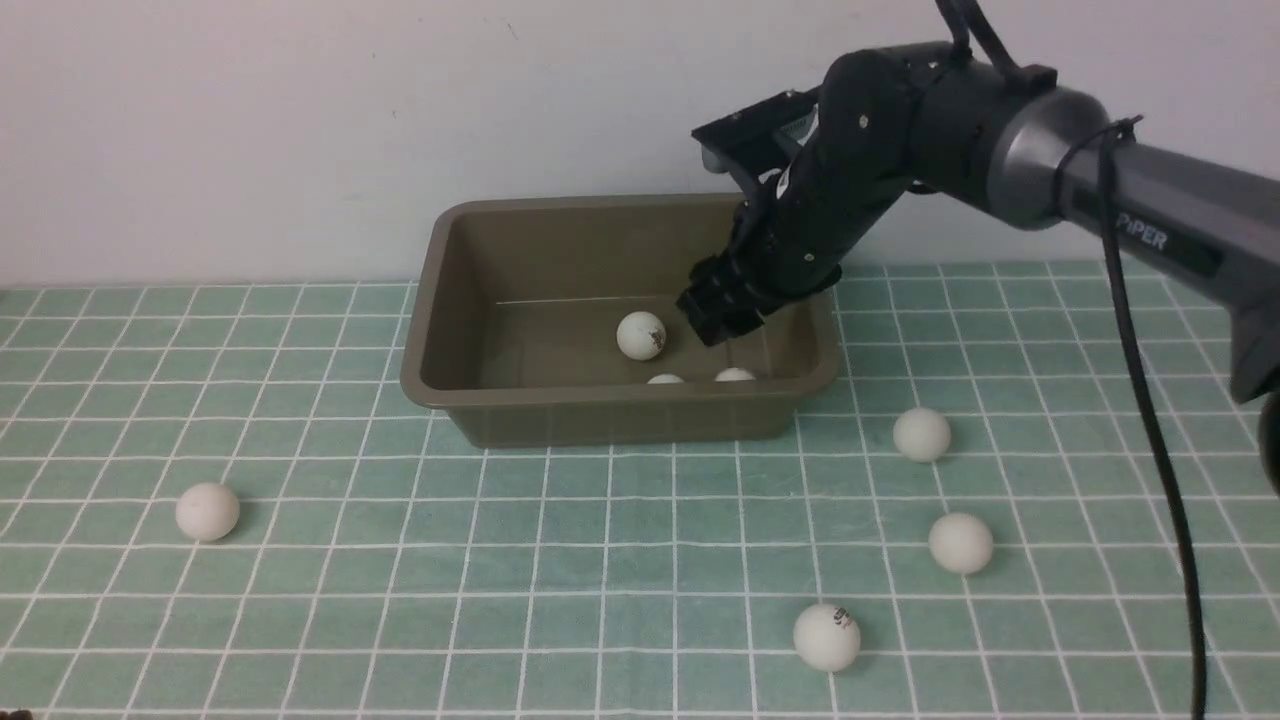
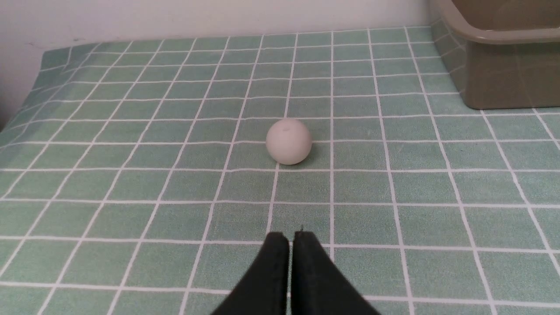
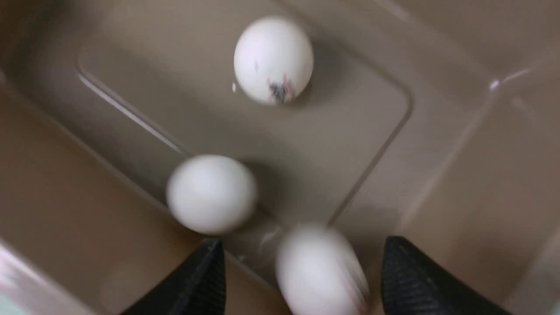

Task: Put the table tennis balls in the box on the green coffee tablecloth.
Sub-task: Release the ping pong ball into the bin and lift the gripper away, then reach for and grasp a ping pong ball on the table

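While my right tool [image 3: 304, 244] hangs open in the box [image 1: 600, 402], three balls [image 1: 641, 335] are in it.
Four more balls [image 1: 921, 434] sit on the cloth [image 1: 500, 520] outside; my left tool [image 2: 291, 236] is closed, empty.

Olive box [image 1: 620, 425] — white balls [image 1: 207, 511] (mint cloth [image 1: 400, 560])

Front camera, from the robot's own side, looks forward and down across the tablecloth [image 1: 500, 540] to the box [image 1: 470, 300]. Left wrist camera, low behind the left hand [image 2: 291, 238], faces a ball [image 2: 288, 141] ahead; the front view shares that ball and box corner. Right wrist camera peers closely past the right hand [image 3: 304, 244] into the box.
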Action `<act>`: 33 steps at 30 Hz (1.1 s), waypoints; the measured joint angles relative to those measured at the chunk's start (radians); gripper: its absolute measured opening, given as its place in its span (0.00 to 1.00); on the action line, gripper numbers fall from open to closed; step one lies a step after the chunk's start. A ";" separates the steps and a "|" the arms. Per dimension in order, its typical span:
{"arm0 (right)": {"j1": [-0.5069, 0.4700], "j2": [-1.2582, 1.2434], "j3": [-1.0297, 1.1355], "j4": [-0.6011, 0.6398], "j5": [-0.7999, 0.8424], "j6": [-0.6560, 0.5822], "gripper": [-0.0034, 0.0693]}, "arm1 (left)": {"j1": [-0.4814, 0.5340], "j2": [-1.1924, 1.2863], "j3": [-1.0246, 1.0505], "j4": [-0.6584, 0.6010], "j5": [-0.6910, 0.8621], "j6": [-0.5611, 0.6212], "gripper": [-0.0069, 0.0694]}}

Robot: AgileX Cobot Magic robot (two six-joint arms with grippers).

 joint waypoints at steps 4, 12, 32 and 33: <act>0.000 0.001 -0.134 -0.036 0.111 0.042 0.65 | 0.000 0.000 0.000 0.000 0.000 0.000 0.09; -0.031 -0.031 -0.304 -0.245 0.235 0.208 0.65 | 0.000 0.000 0.000 0.000 0.000 0.000 0.09; -0.156 -0.172 0.311 -0.154 0.132 0.259 0.65 | 0.000 0.000 0.000 0.000 0.000 0.000 0.09; -0.156 -0.172 0.322 -0.154 0.114 0.259 0.65 | 0.000 0.000 0.000 0.000 0.000 0.000 0.09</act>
